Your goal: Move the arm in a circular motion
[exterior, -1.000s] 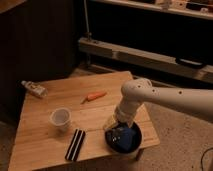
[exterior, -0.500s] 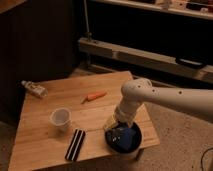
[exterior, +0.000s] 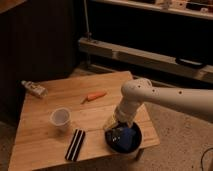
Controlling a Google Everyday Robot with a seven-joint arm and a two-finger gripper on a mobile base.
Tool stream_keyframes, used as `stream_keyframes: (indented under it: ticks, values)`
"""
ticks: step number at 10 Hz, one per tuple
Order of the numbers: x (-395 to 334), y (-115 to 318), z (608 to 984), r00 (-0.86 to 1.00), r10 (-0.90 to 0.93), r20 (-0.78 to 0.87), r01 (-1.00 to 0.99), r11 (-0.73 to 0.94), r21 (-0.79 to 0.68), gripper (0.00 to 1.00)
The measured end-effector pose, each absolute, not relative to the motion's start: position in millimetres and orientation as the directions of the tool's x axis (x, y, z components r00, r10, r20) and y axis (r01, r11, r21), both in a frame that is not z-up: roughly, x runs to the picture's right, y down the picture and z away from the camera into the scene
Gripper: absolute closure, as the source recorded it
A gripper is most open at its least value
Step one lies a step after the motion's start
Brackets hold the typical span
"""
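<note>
Dim and brown, the room shows dark panelled walls behind, with a long pale metal rail [exterior: 150, 55] running across the background above a speckled floor [exterior: 175, 145]. A light wooden slatted table [exterior: 45, 135] fills the lower left of the view. At its far left corner a small clear bottle with a pale label [exterior: 33, 89] lies on its side. Near the middle of the table, toward the far edge, lies a slim orange carrot-shaped object [exterior: 94, 96], well apart from the rest. A translucent white plastic cup [exterior: 61, 118] stands upright toward the left side of the table, and just beside it, close to the near edge, lies a flat black rectangular bar with two pale stripes along its length [exterior: 76, 144]. A black round bowl [exterior: 135, 146] sits at the near right corner, with something blue inside that is too dim to name. The large white robot arm of thick smooth tubes [exterior: 170, 97] comes in from the right edge of the view, bends at a rounded, dark-dotted joint above the table's right edge, and slopes down toward the bowl. Its small tan gripper [exterior: 116, 125] hangs at the bowl's left rim, over the near right corner; how far it is open, and whether it holds anything, cannot be told.
</note>
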State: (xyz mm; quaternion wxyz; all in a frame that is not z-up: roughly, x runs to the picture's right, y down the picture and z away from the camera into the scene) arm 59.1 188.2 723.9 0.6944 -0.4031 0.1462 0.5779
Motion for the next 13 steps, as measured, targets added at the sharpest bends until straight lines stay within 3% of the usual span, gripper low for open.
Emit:
stream_keyframes:
  ticks: [7, 13]
  values:
    - [57.7, 186.2, 721.6, 0.304, 0.691, -0.656, -0.919, 0.03, -0.393, 0.2]
    - [-57.9, 117.6, 702.1, 0.608, 0.668, -0.429, -0.762, 0.34, -0.551, 0.2]
